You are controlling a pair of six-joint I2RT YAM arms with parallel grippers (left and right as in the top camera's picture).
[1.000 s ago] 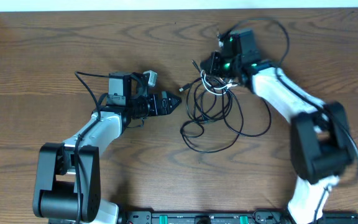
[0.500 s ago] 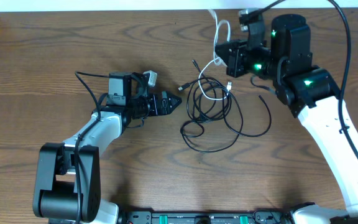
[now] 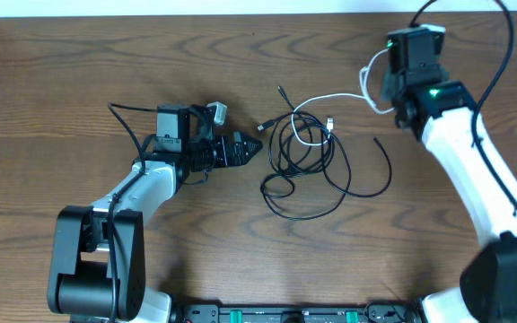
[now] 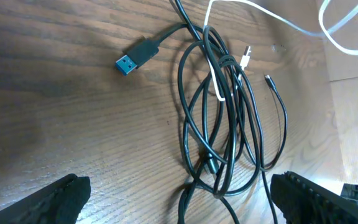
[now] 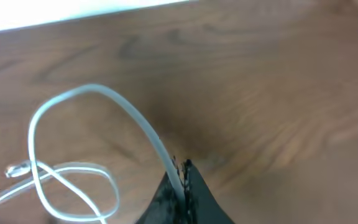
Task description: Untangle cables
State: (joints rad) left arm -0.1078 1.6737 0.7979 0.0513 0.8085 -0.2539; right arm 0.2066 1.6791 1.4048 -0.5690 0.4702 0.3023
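A tangle of black cables (image 3: 303,166) lies at the table's middle; it also shows in the left wrist view (image 4: 222,124), with a blue USB plug (image 4: 132,57). A white cable (image 3: 339,97) runs from the tangle up to my right gripper (image 3: 386,85). My right gripper (image 5: 180,177) is shut on the white cable (image 5: 98,99), which loops to the left above the table. My left gripper (image 3: 249,149) is open and empty, just left of the tangle, its fingers (image 4: 179,199) either side of the black loops' near end.
A loose black cable end (image 3: 384,166) curves to the right of the tangle. A white wall edge (image 3: 151,7) borders the table's far side. The arms' own black wires (image 3: 496,27) hang near the right arm.
My right gripper has moved up and to the right with the white cable, drawing it out of the black tangle. The left arm has not moved.
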